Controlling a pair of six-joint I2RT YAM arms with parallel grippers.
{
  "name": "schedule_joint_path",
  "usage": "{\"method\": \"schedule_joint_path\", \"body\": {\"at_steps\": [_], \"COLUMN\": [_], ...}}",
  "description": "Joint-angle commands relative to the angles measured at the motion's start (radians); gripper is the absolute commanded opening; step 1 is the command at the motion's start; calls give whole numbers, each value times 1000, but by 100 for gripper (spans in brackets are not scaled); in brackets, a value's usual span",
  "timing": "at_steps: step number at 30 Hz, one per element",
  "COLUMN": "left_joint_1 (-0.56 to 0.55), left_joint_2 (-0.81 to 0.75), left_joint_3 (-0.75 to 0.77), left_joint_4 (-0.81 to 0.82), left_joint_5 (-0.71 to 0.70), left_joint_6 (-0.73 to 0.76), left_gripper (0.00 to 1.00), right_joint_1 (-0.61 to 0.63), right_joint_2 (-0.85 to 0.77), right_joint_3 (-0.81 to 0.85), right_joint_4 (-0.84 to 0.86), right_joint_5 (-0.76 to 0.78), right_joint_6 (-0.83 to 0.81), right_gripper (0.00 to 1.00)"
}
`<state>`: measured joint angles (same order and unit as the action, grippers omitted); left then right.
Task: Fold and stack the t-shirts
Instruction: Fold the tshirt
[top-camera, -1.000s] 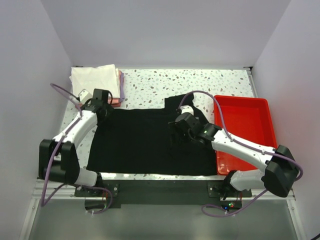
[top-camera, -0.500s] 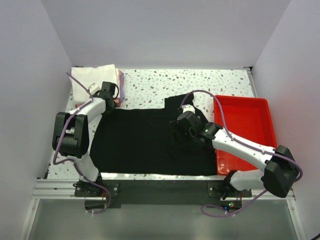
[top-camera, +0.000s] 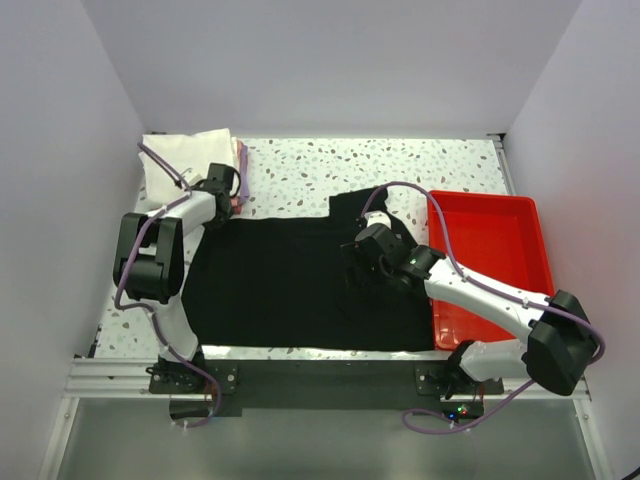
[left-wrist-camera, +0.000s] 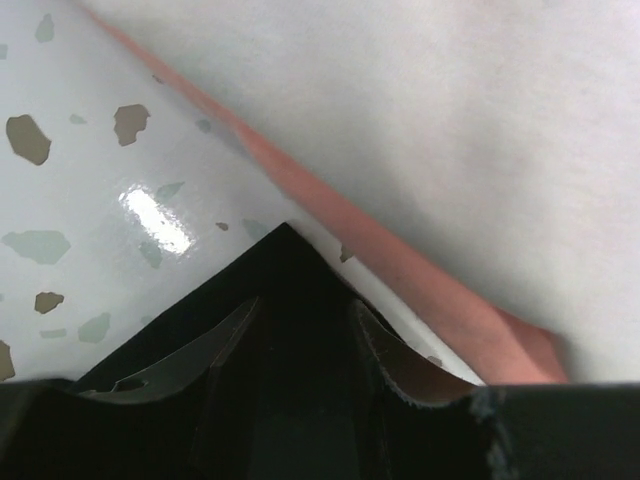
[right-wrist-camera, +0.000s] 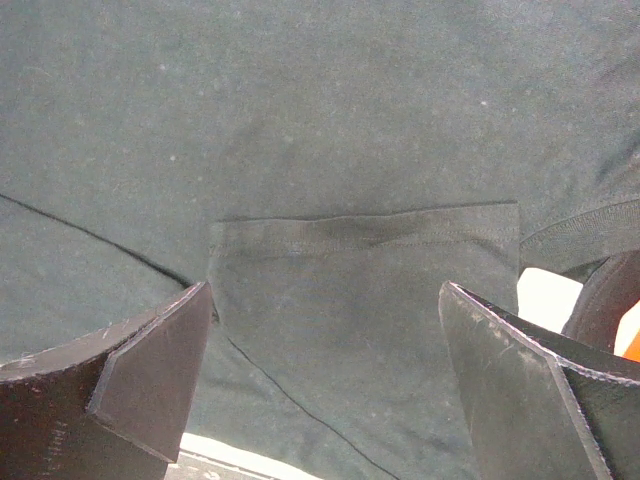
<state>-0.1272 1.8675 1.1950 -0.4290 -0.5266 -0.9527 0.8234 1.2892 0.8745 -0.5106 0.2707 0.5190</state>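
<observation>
The big black t-shirt (top-camera: 290, 280) lies spread flat on the speckled table. A stack of folded t-shirts, white (top-camera: 188, 160) on top with a pink edge (top-camera: 240, 175), sits at the back left. My left gripper (top-camera: 228, 187) is at the black shirt's far-left corner, right beside the stack. In the left wrist view that corner (left-wrist-camera: 285, 250) pokes out between the half-closed fingers (left-wrist-camera: 400, 355), which still stand apart, with the pink t-shirt (left-wrist-camera: 400, 270) just beyond. My right gripper (top-camera: 358, 258) hovers wide open over a folded sleeve (right-wrist-camera: 365, 300), holding nothing.
A red plastic tray (top-camera: 500, 250) stands at the right, against the black shirt's edge. Grey walls close in the table on the left, back and right. Bare speckled tabletop (top-camera: 340, 165) shows behind the black shirt.
The left arm folded up and its gripper slid back to the shirt's far-left corner by the stack, its jaws narrowing. The right arm barely moved.
</observation>
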Motion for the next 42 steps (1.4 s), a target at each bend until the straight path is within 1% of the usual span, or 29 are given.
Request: {"method": "schedule_joint_path", "body": {"at_steps": [1, 5, 8, 10, 14, 17, 18, 19, 20, 23, 28, 33, 37, 38, 40, 41, 42], "left_joint_1": [11, 11, 11, 12, 12, 14, 12, 14, 14, 14, 12, 14, 14, 14, 14, 14, 14], "left_joint_2": [-1, -11, -1, 19, 50, 59, 53, 47, 32, -11, -99, -162, -153, -149, -149, -151, -151], "left_joint_3": [19, -12, -32, -20, 26, 44, 44, 38, 31, -8, -92, -140, -132, -127, -127, -129, -130], "left_joint_4": [-45, -71, -53, -45, -44, -39, -37, -31, -19, 41, 79, 105, 116, 110, 111, 108, 111], "left_joint_5": [-56, -75, -64, -56, -46, -32, -29, -27, -17, 14, 34, 50, 74, 71, 71, 70, 68], "left_joint_6": [-46, -86, -86, -90, -58, -32, -28, -9, 2, 58, 104, 132, 160, 160, 163, 163, 164], "left_gripper": [42, 42, 41, 35, 33, 28, 20, 15, 0, 0, 0, 0, 0, 0, 0, 0, 0], "right_joint_1": [-4, -3, -3, -3, -3, -4, -4, -4, -6, -15, -66, -167, -237, -251, -294, -323, -339], "right_joint_2": [-22, -25, -30, -33, -53, -59, -62, -60, -59, -45, 15, 97, 234, 302, 372, 453, 493], "right_joint_3": [-6, -11, -16, -19, -20, -23, -19, -16, -11, 15, 119, 243, 375, 400, 483, 544, 578], "right_joint_4": [1, 1, 1, 0, -11, -16, -16, -19, -19, -14, -22, 7, 0, 1, 4, 3, 0], "right_joint_5": [12, 12, 7, 9, 22, 35, 39, 50, 54, 61, 94, 70, 75, 74, 68, 65, 56], "right_joint_6": [-1, 3, 6, 4, 1, 3, 3, 0, -4, -19, -57, -89, -100, -100, -105, -105, -103], "right_gripper": [99, 99, 99, 99, 99, 99, 99, 99, 99, 99, 99, 99, 99, 99, 99, 99, 99]}}
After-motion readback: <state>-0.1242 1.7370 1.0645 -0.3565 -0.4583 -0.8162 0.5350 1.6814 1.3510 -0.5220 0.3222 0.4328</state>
